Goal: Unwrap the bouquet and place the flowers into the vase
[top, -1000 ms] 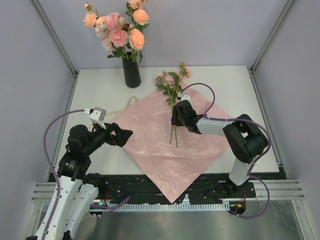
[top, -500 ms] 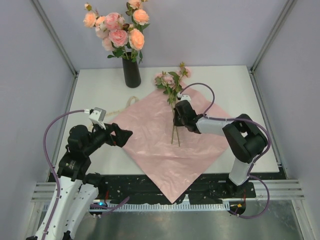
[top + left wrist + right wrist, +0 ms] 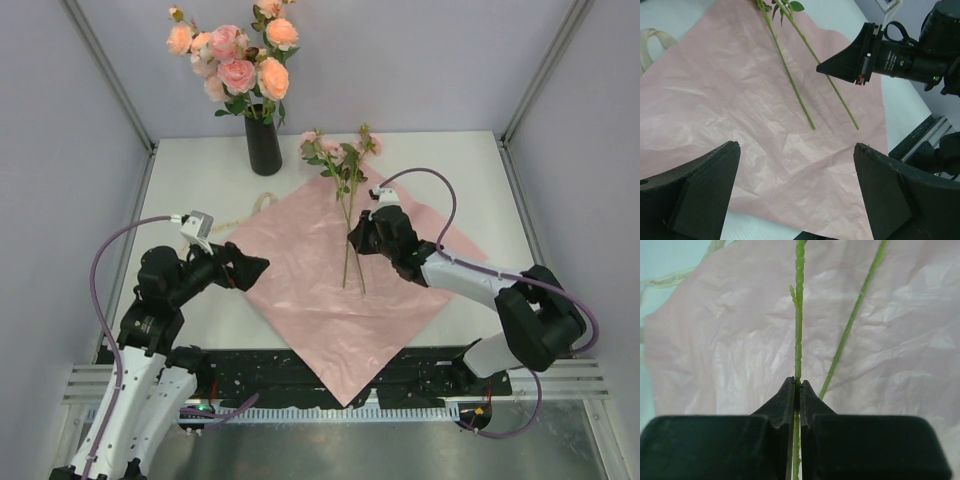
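The flowers (image 3: 335, 158): your right pincer (image 3: 353, 243) has just clamped one stem (image 3: 799, 330), heads shifting toward the vase (image 3: 263, 146) at eleven o'clock; left pincer (image 3: 257, 267) gapes.

We note white links and black joints on left arm (image 3: 150, 330) and right arm (image 3: 468, 281). Black wedge-shaped fingers (image 3: 695, 190). Purple cable (image 3: 97, 272) loops along each. Small grey camera block (image 3: 197, 227).

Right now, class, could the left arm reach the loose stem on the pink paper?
Probably yes: the left gripper is open, and only pink paper lies between it and the loose stem.
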Controlling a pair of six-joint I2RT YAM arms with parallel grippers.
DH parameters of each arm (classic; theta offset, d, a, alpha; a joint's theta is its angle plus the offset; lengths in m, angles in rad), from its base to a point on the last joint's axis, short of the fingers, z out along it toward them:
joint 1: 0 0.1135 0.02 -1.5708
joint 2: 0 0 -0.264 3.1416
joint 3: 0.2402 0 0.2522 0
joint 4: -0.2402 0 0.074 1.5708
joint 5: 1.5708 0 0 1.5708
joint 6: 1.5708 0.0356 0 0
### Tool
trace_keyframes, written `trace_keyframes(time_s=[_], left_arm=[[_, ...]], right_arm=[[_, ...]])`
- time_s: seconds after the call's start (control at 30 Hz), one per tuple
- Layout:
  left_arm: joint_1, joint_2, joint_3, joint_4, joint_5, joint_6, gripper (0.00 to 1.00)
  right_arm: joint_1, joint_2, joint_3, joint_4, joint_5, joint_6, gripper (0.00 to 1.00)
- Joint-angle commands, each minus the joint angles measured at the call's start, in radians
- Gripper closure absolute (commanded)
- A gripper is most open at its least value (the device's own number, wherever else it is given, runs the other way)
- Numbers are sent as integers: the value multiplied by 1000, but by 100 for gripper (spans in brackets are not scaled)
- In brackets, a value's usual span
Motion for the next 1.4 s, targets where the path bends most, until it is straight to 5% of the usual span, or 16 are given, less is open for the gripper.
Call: trace_keyframes(time_s=[0.0,0.47,0.93,1.07,1.17,1.3,1.37], left_arm=[[1,39,-13,137,87,-105,1],[-14,198,-80,605,217,-461,10],[-123,246,-78,843,185,-526,26],[-131,249,-83,855,187,-506,49],[-131,257,-77,858,182,-500,97],[-131,255,-52,828,144,-457,100],[-129,249,-23,779,113,-396,100]], right_arm=[[20,-154,-120,216,-142,55,95],[236,-568,-418,510,-279,117,95],[415,-484,-378,598,-282,108,95],[424,-467,-373,619,-291,114,95],[425,-450,-367,615,-303,114,94],[425,-461,-382,589,-259,115,70],[425,-482,-392,568,-223,112,49]])
